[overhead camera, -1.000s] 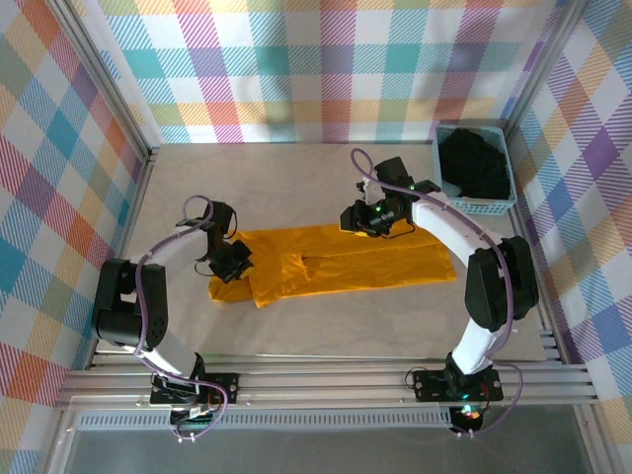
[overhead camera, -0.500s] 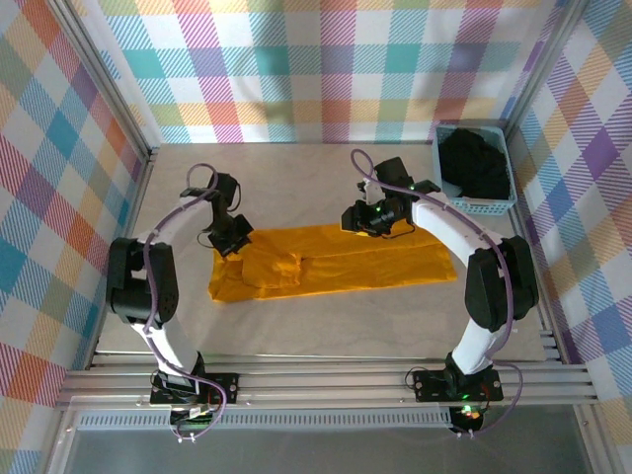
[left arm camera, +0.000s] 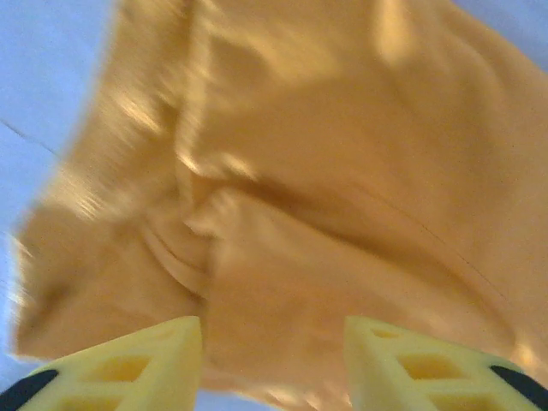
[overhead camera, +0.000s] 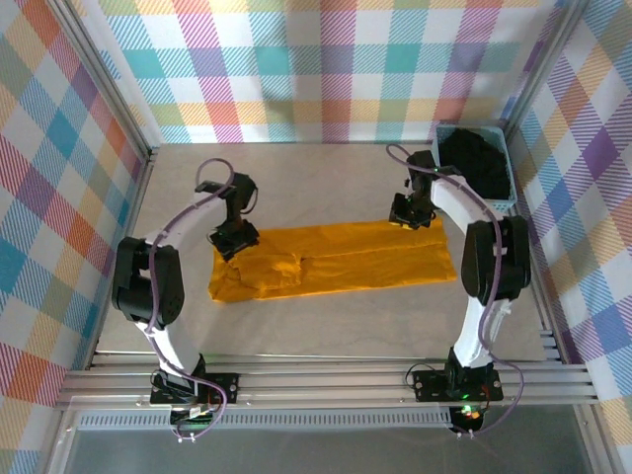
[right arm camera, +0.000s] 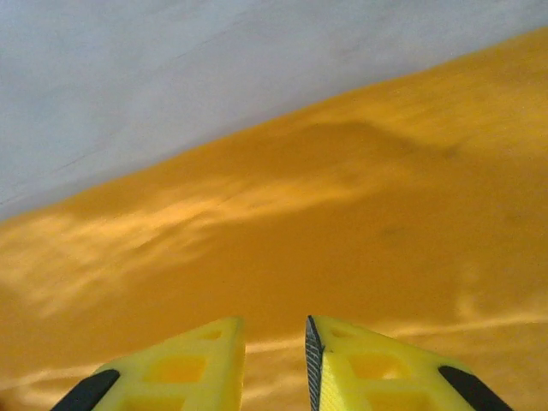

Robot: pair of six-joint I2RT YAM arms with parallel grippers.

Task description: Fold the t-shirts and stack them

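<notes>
Plaid walls box in a pale table, where the orange shirt lies as a long flat band. My left gripper hangs over the shirt's left end, jaws apart and empty. The right gripper sits at its far right corner, jaws narrowly parted, nothing between them. I judge they are placed to take both ends for a crosswise fold. Beyond that corner, the blue basket holds the black garment, close to the right arm's path.
</notes>
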